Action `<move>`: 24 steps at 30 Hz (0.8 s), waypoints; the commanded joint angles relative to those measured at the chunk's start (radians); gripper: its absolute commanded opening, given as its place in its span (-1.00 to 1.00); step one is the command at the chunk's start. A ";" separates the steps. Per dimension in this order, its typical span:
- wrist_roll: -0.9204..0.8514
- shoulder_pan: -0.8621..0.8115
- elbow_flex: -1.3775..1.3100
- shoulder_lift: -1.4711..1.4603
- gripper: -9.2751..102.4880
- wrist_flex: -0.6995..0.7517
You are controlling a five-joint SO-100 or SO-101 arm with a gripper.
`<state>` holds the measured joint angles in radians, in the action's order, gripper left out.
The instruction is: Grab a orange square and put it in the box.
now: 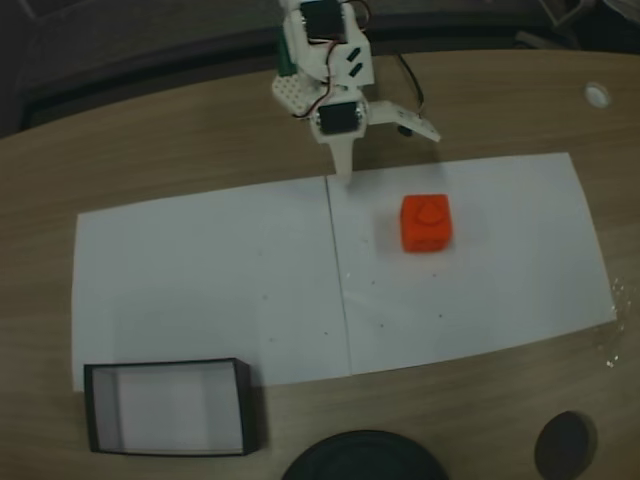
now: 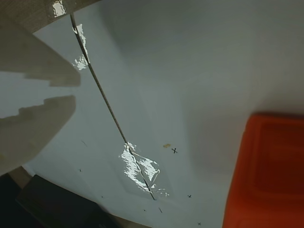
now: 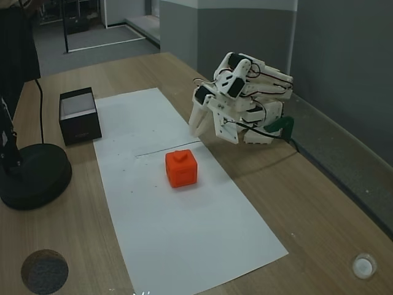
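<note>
While the gripper (image 1: 385,150) hangs over the far edge of the paper (image 1: 200,280), top centre of a fixed view, its jaws are closed and hold nothing. The fingers point down at the seam between the sheets; the wrist camera's mount juts out to frame right.

The square (image 1: 426,222) sits on the paper right of centre, just below and right of the fingertips, near but apart. In the wrist view it fills the lower right corner (image 2: 266,175), off the finger (image 2: 35,118) at left. Roughly cubic, so no long axis matters.

The box (image 1: 168,408) lies lower left, well apart, empty.

Judgement: grasp not begun; reach must go forward and rightward.
</note>
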<state>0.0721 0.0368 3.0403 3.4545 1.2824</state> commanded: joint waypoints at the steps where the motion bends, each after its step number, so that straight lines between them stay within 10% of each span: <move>1: 0.002 0.014 -0.034 0.020 -0.84 -0.017; 24: 0.008 0.012 -0.034 0.020 -0.84 -0.020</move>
<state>0.0721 0.0522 3.0403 3.4545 1.2717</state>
